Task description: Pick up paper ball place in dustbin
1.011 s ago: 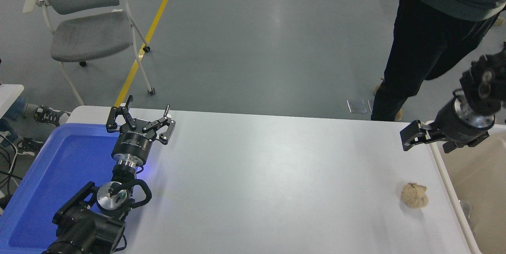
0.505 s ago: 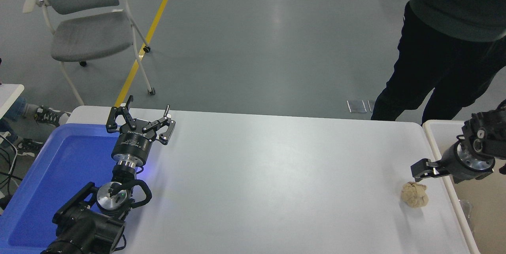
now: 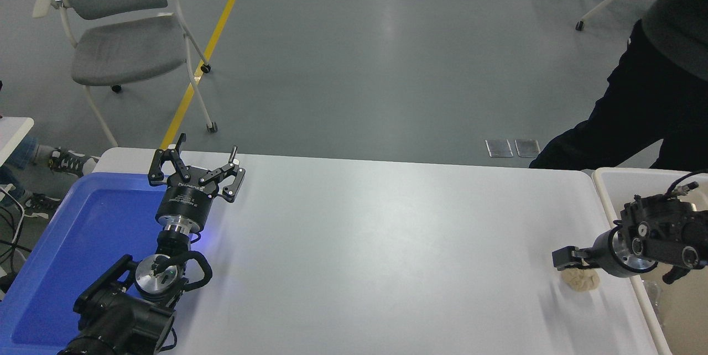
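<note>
The paper ball (image 3: 582, 282), a small tan wrinkly wad, lies on the white table (image 3: 387, 244) near its right edge. My right gripper (image 3: 574, 266) comes in from the right, low over the ball and right at its top. It looks open, with one finger (image 3: 564, 258) at the ball's far-left side, and it hides part of the ball. The dustbin (image 3: 636, 172), off-white with a thick white rim and beige inner walls, stands just right of the table, and my right wrist is over its rim. My left gripper (image 3: 196, 171) is parked open at the lower left.
A bright blue shallow tray (image 3: 83, 233) lies at the table's left end under my left arm. A person in dark clothes (image 3: 652, 100) stands at the far right behind the dustbin. A grey chair (image 3: 110, 40) stands on the floor at the far left.
My right gripper has come down and towards me, from above the table's far right corner to just over the paper ball. The person has stepped to the right. The left arm has not moved.
</note>
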